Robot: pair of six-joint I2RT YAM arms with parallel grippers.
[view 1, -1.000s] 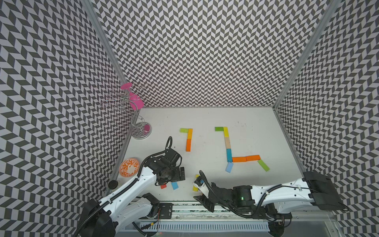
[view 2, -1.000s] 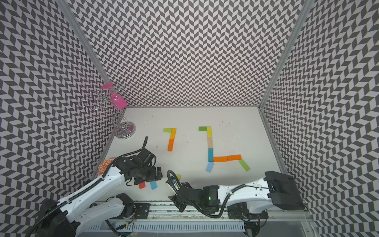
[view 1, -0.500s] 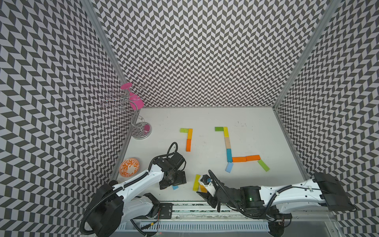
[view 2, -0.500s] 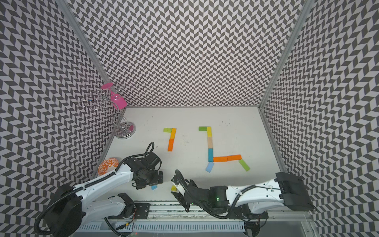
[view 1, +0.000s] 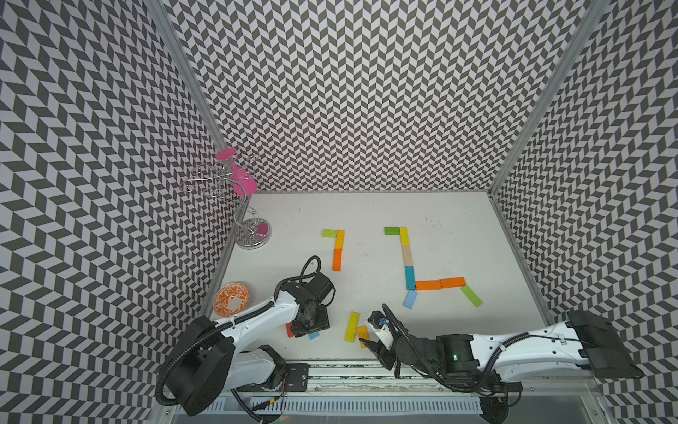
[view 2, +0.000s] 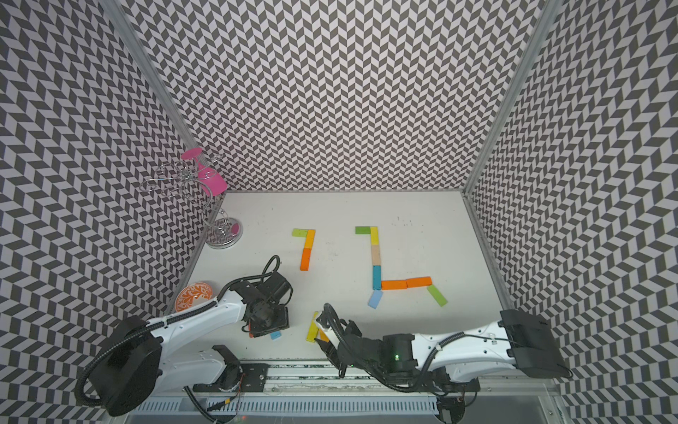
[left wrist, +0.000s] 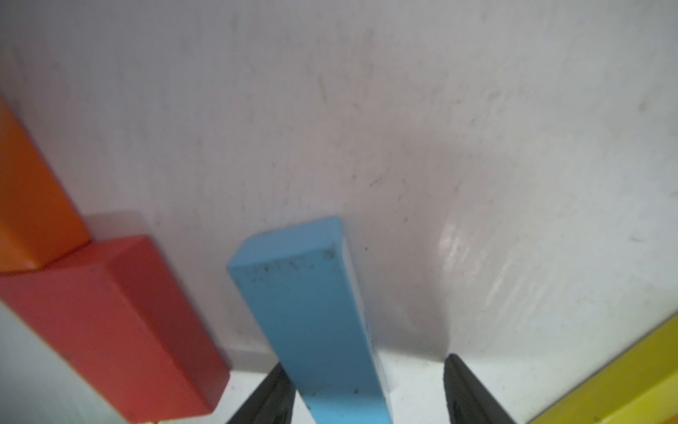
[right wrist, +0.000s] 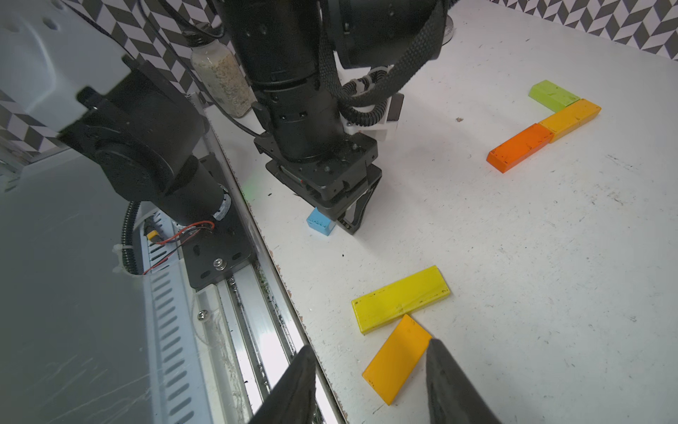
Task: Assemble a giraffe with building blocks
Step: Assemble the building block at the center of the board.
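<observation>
A blue block (left wrist: 304,304) lies on the white table near the front edge, between the fingers of my left gripper (left wrist: 363,367). One finger is against it and the other stands apart, so the jaws are open. A red block (left wrist: 110,323) and an orange one (left wrist: 33,205) lie beside it. In both top views the left gripper (view 1: 310,330) hides most of the blue block (view 2: 275,334). My right gripper (right wrist: 370,348) is open and low over an orange-yellow block (right wrist: 398,358) that lies flat and touches a yellow block (right wrist: 400,299).
Two block figures lie mid-table: a short one with an orange block (view 1: 337,259), and a longer one with a tan block (view 1: 407,255) and an orange block (view 1: 427,285). An orange-patterned bowl (view 1: 231,299) and a wire stand (view 1: 253,235) stand along the left wall. The front rail (right wrist: 234,293) runs beside the right gripper.
My left gripper came down over the blue block and its jaws narrowed around it. My right arm drew back to the right, uncovering the yellow and orange-yellow blocks.
</observation>
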